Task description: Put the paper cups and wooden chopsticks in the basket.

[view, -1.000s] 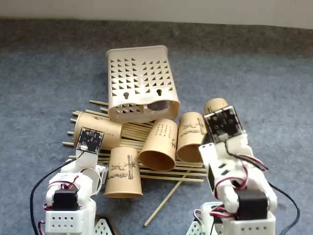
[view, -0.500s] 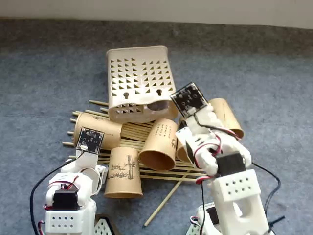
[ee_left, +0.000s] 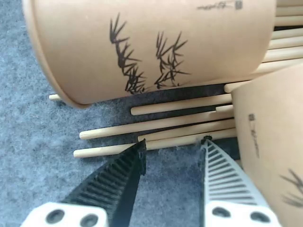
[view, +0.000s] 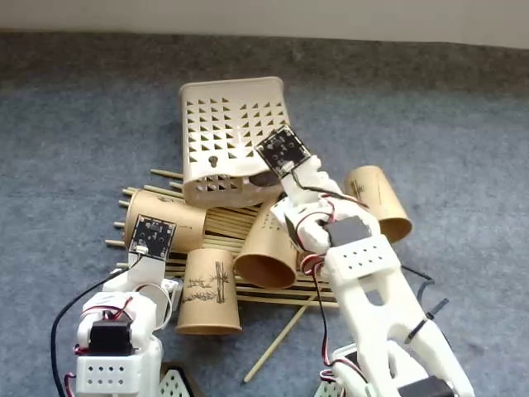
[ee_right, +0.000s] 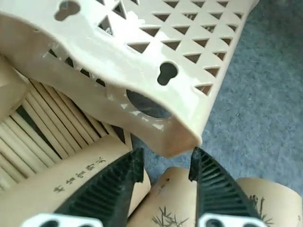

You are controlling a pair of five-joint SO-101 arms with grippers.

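- Your basket (ee_right: pixel 142 61) lies tipped over, long axis pointing away from the arms, with its rim corner just past the right gripper (ee_right: pixel 165 163)'s parted, empty fingers.
- The right arm (view: pixel 364 273) is stretched forward over the cups (view: pixel 264 236).
- The chopsticks (ee_left: pixel 156 124) lie crosswise at the tips of the left gripper (ee_left: pixel 173 144)'s spread, empty fingers.

basket (view: pixel 235 136) behind cups (view: pixel 207 294), cups on chopsticks (view: pixel 227 225)
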